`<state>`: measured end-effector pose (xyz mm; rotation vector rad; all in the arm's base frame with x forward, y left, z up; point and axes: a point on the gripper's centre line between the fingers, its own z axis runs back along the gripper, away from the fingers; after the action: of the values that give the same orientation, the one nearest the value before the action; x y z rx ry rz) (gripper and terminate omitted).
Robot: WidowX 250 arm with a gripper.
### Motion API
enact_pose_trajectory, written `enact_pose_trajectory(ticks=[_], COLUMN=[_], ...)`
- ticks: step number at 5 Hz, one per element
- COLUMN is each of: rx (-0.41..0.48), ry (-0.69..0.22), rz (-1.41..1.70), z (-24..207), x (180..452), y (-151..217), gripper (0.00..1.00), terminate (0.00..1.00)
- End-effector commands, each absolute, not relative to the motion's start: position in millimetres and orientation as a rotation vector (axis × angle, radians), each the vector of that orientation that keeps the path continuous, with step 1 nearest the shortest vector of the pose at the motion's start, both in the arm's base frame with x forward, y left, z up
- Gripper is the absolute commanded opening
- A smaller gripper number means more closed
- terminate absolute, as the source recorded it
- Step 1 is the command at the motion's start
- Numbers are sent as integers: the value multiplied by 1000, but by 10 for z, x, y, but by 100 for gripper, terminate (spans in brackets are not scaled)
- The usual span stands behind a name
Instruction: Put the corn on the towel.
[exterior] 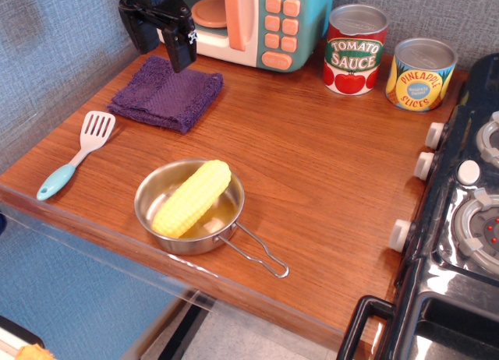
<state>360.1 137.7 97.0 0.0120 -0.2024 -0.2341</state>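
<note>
Corn (192, 198) lies diagonal in pan (189, 207), desk (312, 165) at 6 o'clock, tips riding rim. My tool (178, 44) hangs at 11 o'clock over towel (166, 93), nothing in it; can't tell finger spread (dark blur). Risks I see: bumpy tapered cob slipping from pinch; light pan lifting or skidding if I clip rim; handle (262, 253) near desk edge. Spatula (78, 153) at 9 o'clock, clear of path.

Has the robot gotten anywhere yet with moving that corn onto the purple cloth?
Nothing looks done yet. The corn lies in the steel pan. The gripper hangs above the towel's far edge, holding nothing. Left: reach the corn, grasp it, carry it to the towel.
</note>
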Motion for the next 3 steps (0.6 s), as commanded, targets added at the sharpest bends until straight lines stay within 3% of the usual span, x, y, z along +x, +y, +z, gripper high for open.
enact_pose_trajectory(ticks=[1, 3], rx=[12, -76], ry=[-202, -208], rz=[-234, -353], z=[970, 979], x=[3601, 3092], y=[1377, 1103], gripper=[100, 100], terminate=[0, 0])
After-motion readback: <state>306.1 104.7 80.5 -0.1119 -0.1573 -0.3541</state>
